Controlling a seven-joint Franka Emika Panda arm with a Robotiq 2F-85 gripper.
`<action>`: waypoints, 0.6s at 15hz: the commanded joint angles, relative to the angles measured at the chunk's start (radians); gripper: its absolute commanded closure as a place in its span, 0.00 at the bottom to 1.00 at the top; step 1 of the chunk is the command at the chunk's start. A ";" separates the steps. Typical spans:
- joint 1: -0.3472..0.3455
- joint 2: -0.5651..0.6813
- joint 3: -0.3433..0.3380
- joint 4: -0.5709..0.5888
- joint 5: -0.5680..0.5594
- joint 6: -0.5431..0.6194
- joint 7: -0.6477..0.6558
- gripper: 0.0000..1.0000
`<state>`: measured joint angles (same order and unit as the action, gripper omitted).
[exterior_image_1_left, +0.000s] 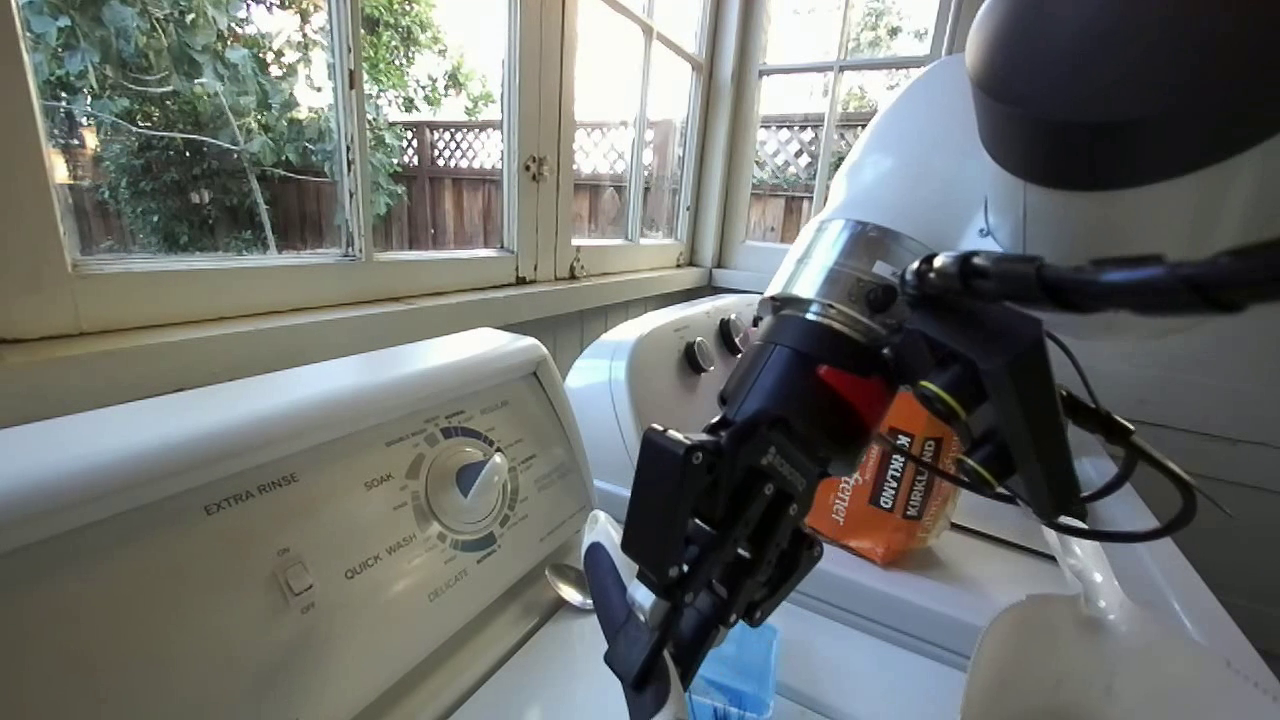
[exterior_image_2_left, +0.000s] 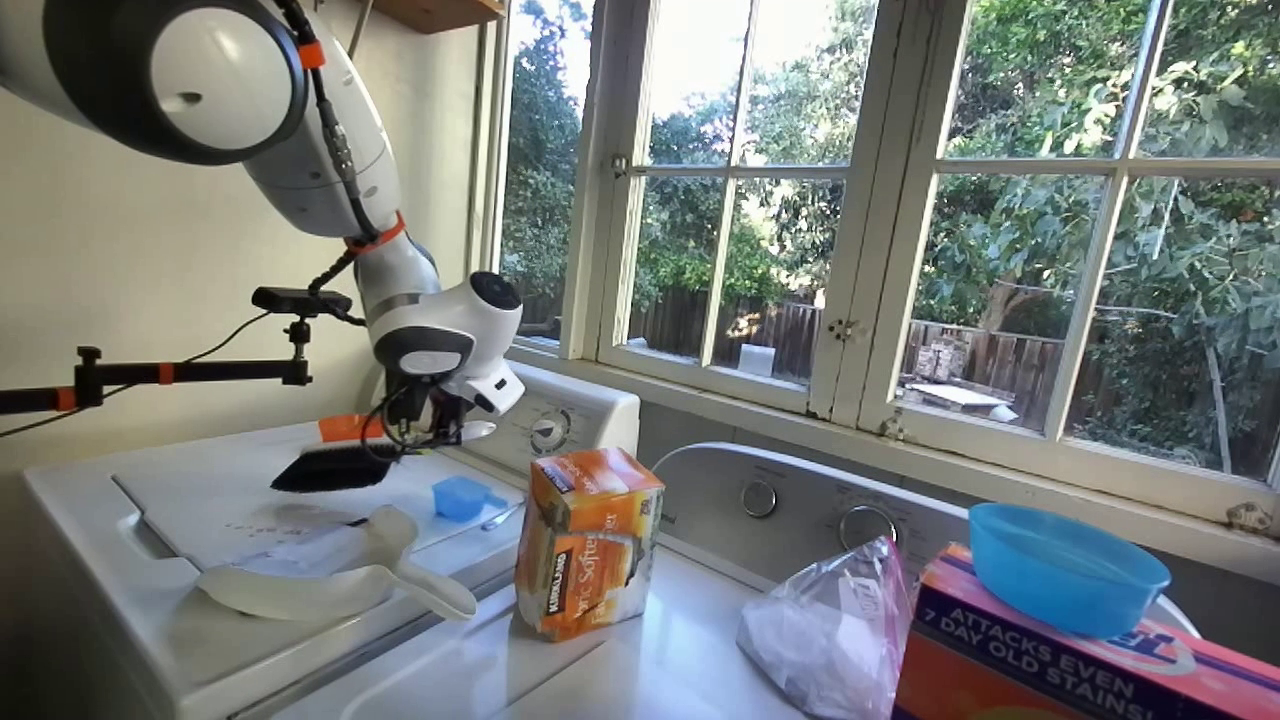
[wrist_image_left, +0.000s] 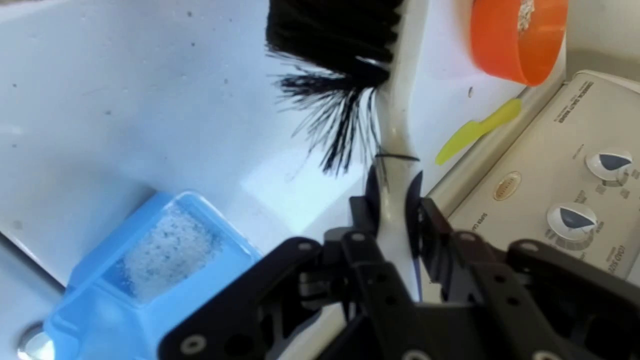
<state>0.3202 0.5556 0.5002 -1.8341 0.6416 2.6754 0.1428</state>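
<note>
My gripper (wrist_image_left: 394, 212) is shut on the white and dark-blue handle of a brush (wrist_image_left: 395, 112). The brush's black bristles point out to one side in the wrist view, with one tuft splayed. In an exterior view the bristles (exterior_image_2_left: 335, 467) are low over the white washer lid (exterior_image_2_left: 210, 500); I cannot tell whether they touch it. In an exterior view the gripper (exterior_image_1_left: 665, 625) is tilted down around the handle. A blue scoop-like container (wrist_image_left: 170, 250) with white granules is near the gripper. An off-white dustpan (exterior_image_2_left: 300, 592) lies at the lid's front edge.
An orange cup (wrist_image_left: 495, 45) and a yellow-green knife-like tool (wrist_image_left: 477, 131) lie by the washer's control panel (wrist_image_left: 540, 200). A spoon (exterior_image_1_left: 570, 585) is near the panel. A softener box (exterior_image_2_left: 590, 545), plastic bag (exterior_image_2_left: 825, 630) and detergent box (exterior_image_2_left: 1030, 660) under a blue bowl (exterior_image_2_left: 1065, 575) stand nearby.
</note>
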 joint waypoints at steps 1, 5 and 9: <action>0.035 0.016 -0.035 0.054 -0.014 -0.004 0.013 0.93; 0.070 0.091 -0.056 0.135 -0.023 0.012 0.017 0.93; 0.090 0.179 -0.056 0.222 -0.013 0.007 0.033 0.93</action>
<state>0.3817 0.6556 0.4534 -1.7000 0.6363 2.6792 0.1465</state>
